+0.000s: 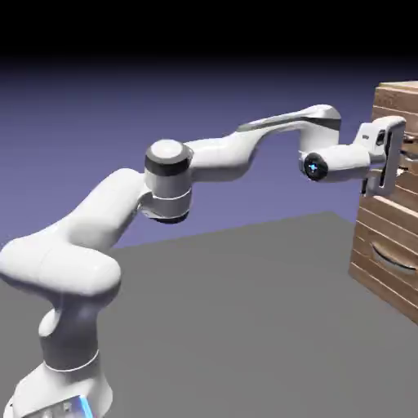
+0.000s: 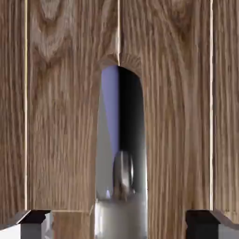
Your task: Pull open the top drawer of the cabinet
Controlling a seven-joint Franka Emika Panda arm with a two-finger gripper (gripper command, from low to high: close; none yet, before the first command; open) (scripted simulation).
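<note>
The cabinet (image 1: 371, 277) of reddish-brown planks stands at the exterior view's right edge. My gripper (image 1: 393, 161) is pressed up to the top drawer (image 1: 400, 104), level with its shiny metal handle. The hand view is filled by the top drawer's wood (image 2: 65, 140), with its planks running upright. The metal handle sits in the middle, and blue backdrop and a grey shape are mirrored in it. My gripper (image 2: 119, 228) is open. Its fingertips (image 2: 32, 224) stand far apart at the bottom corners, one on each side of the handle, with nothing held between them.
Below the top drawer is the lower drawer front with its own curved metal handle. The grey table (image 1: 245, 326) stretches from the robot's base to the cabinet's foot. The arm (image 1: 171, 175) spans across from the lower left.
</note>
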